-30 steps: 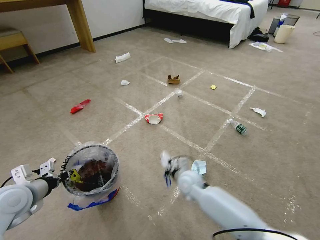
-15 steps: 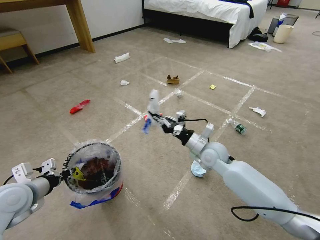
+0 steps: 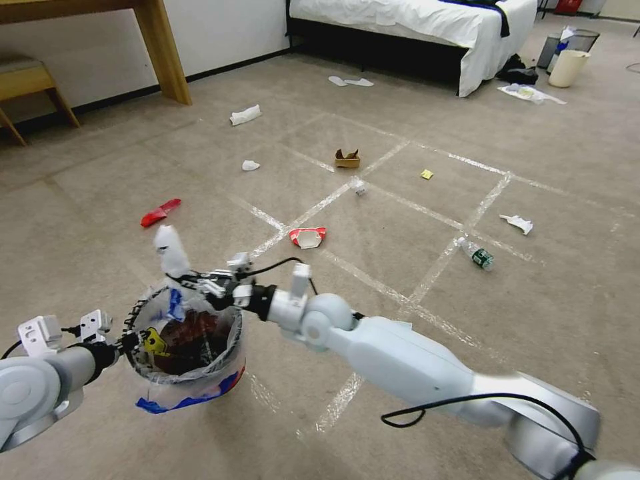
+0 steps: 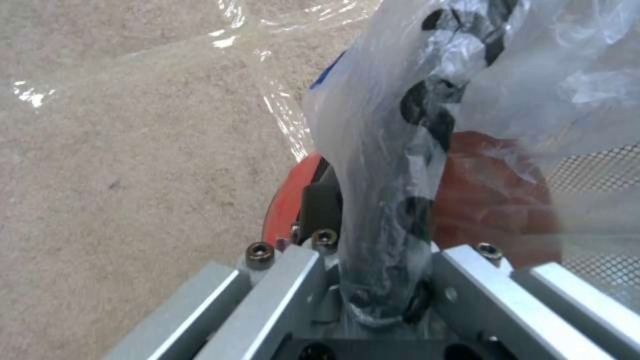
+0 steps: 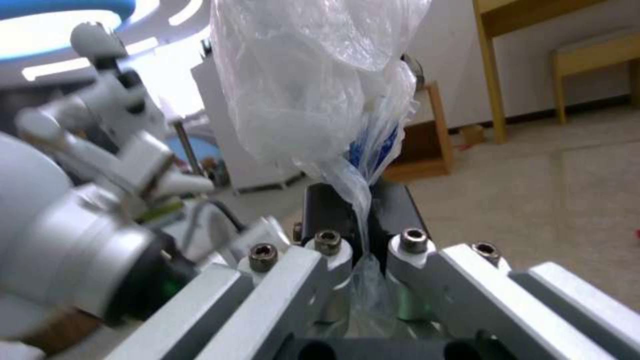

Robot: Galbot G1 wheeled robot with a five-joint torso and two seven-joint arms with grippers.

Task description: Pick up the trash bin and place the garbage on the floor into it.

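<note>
Litter going over the bin mouth: I am carrying a crumpled white-and-blue plastic wrapper (image 3: 171, 257) to the small round black wire-mesh trash bin lined with crinkly clear plastic (image 3: 185, 347).

Bin first: it is sitting low at my left, its rim pinched, liner and all, between the closed fingers of my left gripper (image 3: 127, 341), with the beige-brown carpet floor crossed by shiny tape lines (image 3: 400, 220) beneath it. My right gripper (image 3: 193, 280) is hanging just above the far rim, jaws clamped on the wrapper's thin tail while the bulk is standing up above them. To do this well, I am judging that I should be centring over the opening before letting go, since a light wrapper may cling or drift. A red-and-white paper bowl (image 3: 307, 237) and a small clear bottle (image 3: 476, 254) are lying farther out.
</note>
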